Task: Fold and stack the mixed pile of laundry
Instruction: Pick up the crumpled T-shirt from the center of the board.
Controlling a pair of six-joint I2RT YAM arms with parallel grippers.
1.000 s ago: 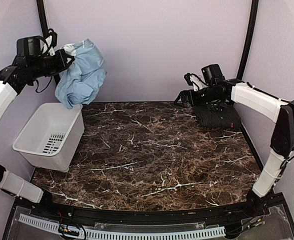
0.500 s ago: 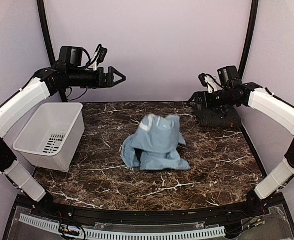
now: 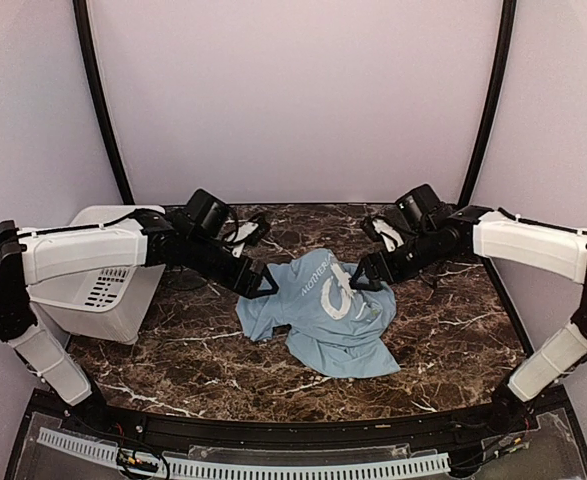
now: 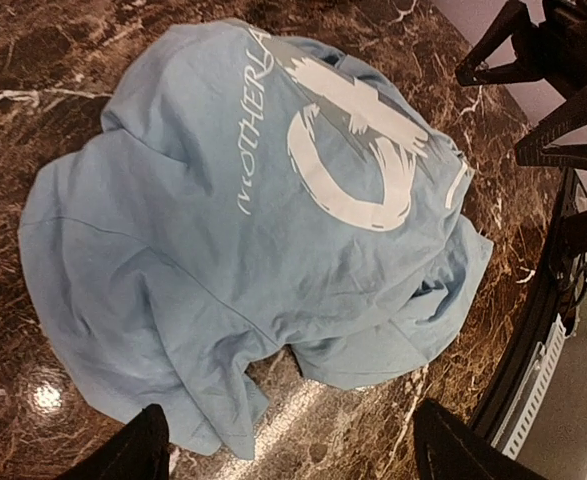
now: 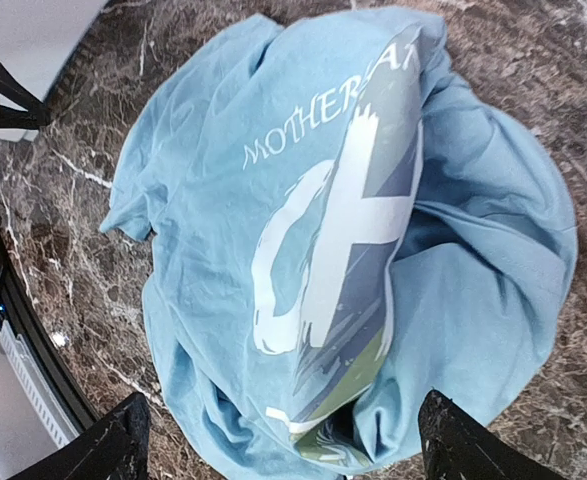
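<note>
Item one, T-shirt (image 3: 328, 315): light blue, short-sleeved, laid in a loose heap near the middle of the table (image 3: 273, 375), print side up. White lettering beginning "MOTHER" and a large white brush-stroke emblem are shown on the upper face. In the right wrist view the printed panel is seen creased over on itself, with grey and green patches of the print along the crease. Sleeves and hem are bunched or tucked under, so no clean edge is presented. No fold is judged to have been made yet.

Item two, left tool (image 3: 265, 284): set low at the shirt's left edge, fingers spread wide apart, nothing clamped between them. Cloth is seen below the gap in its own wrist view. The placement is judged to serve a pinch on that side.

Item three, right tool (image 3: 360, 272): set low at the opposite, far-right edge, fingers likewise spread and empty. The two tools are faced towards each other across the heap, a stance judged suited to lifting opposite edges so that the shirt can be drawn flat before folding.

Item four, bin (image 3: 118, 300): white plastic, slotted wall, stood at the left of the table, partly hidden behind the left arm, apart from the shirt.

Second garment: none made out in these views
</note>
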